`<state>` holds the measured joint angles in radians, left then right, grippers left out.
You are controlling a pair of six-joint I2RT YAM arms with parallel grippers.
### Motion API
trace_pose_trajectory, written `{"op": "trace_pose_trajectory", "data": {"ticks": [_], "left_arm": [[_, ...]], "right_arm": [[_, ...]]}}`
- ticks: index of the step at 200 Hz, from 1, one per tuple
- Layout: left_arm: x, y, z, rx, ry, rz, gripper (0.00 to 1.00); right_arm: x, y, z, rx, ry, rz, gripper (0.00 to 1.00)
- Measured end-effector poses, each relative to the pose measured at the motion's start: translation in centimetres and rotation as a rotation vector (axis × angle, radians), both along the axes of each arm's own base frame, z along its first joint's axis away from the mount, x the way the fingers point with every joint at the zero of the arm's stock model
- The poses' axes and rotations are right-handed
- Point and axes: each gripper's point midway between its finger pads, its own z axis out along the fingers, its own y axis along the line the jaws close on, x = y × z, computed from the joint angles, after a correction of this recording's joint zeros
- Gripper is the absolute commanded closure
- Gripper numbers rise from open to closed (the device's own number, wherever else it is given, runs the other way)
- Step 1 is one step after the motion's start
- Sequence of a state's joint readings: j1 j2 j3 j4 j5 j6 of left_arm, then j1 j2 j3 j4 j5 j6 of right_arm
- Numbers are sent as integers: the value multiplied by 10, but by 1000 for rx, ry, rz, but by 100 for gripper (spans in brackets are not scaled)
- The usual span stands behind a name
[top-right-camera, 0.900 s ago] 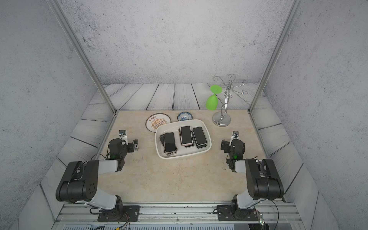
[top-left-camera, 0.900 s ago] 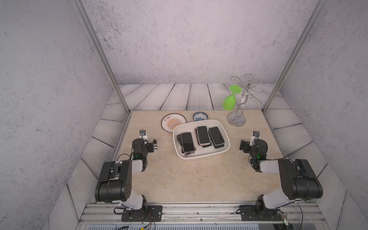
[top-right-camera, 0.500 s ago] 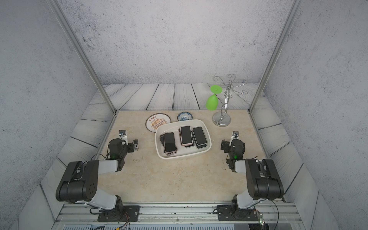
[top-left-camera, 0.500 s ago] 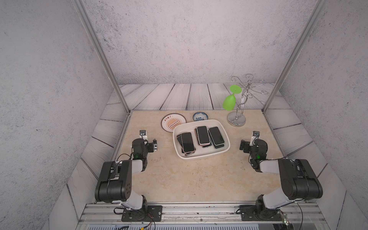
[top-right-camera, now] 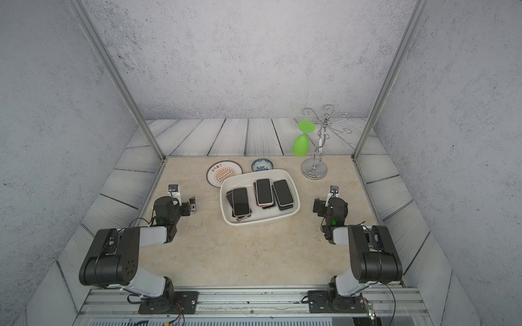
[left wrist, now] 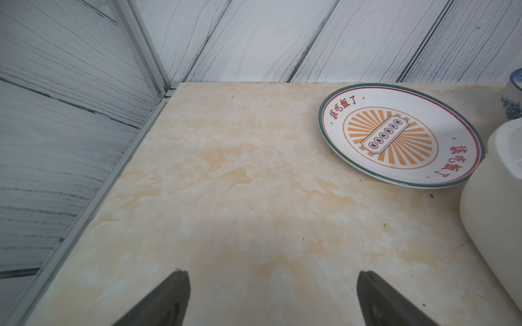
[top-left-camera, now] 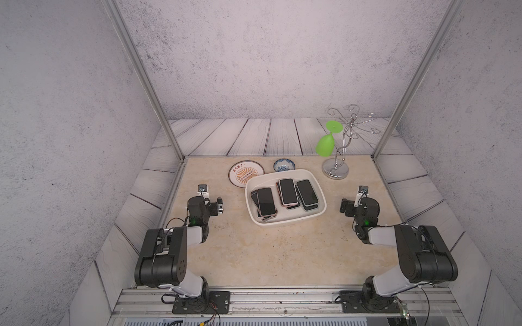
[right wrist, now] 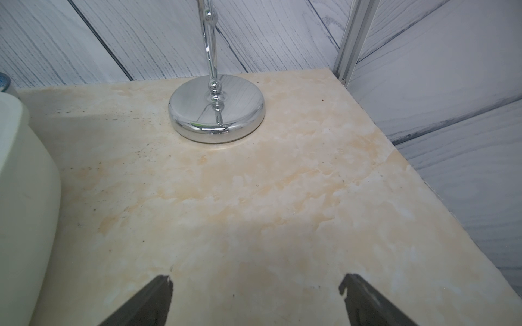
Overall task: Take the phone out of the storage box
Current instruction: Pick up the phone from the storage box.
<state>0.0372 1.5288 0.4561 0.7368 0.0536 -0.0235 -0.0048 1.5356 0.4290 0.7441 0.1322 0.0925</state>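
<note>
Marbled counter (top-left-camera: 282, 254) is carrying your storage box (top-left-camera: 282, 224) of phones (top-left-camera: 288, 192); left gripper (left wrist: 271, 282) and right gripper (right wrist: 255, 282) are sitting spread, empty; plate (left wrist: 409, 97) is showing red Chinese lettering.

Top views high, sharing whole table (top-left-camera: 268, 254), wrist views low

The storage box (top-left-camera: 282, 222) looked like matt white plastic, the phones (top-left-camera: 288, 191) had glossy black faces, the stand (right wrist: 217, 113) was mirror-bright chrome, the plate (left wrist: 395, 135) glazed ceramic, and the tabletop (top-left-camera: 268, 254) a smooth marble-patterned slab.
</note>
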Motion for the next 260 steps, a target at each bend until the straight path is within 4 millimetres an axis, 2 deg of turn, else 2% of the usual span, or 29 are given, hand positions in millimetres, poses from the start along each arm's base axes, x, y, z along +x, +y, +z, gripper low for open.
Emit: {"op": "trace_pose_trajectory", "data": {"ticks": [25,33,40,47,57,69,79,85,94,108,116,128,142,158,176,190,204,224,240,260], "left_arm": [[-2,-1,1,4,17,1,2],[-3,-1,5,11,43,9,2],[-3,-2,16,17,56,20,2],[-1,-5,37,18,43,26,2],[2,-12,78,-4,-1,29,2],[0,-26,139,-56,-74,25,2],[-9,-43,187,-111,-132,1,2],[-18,-61,213,-153,-160,-30,2],[-34,-97,241,-220,-170,-106,2],[-57,-157,258,-299,-106,-235,2],[-66,-191,256,-326,-32,-297,2],[-68,-227,239,-332,91,-325,2],[-59,-258,201,-305,251,-300,2],[-46,-277,139,-231,441,-234,2],[-37,-282,87,-147,590,-156,2],[-33,-283,66,-105,656,-114,2],[-29,-283,58,-85,683,-85,2],[-25,-284,58,-78,689,-61,2],[-23,-281,58,-76,694,-39,2],[-22,-273,48,-65,720,-5,2]], "right_arm": [[-1,3,5,-12,-6,15,1],[-6,4,13,-16,3,13,1],[-10,4,28,-5,0,-2,1],[-10,4,50,7,-23,-12,1],[-6,8,89,29,-73,-6,1],[-1,16,141,65,-140,13,1],[-2,22,173,86,-174,28,1],[-4,27,190,103,-187,44,1],[-8,36,204,127,-179,70,1],[-12,56,210,160,-117,122,1],[-14,71,208,172,-62,158,1],[-18,90,200,185,17,201,1],[-24,107,186,190,104,243,1],[-34,114,170,192,184,261,1],[-43,113,158,193,243,259,1],[-47,113,154,192,268,259,1],[-49,114,151,193,283,263,1],[-50,116,149,198,291,274,1],[-51,117,146,198,300,286,1],[-51,119,138,193,322,298,1]]}}
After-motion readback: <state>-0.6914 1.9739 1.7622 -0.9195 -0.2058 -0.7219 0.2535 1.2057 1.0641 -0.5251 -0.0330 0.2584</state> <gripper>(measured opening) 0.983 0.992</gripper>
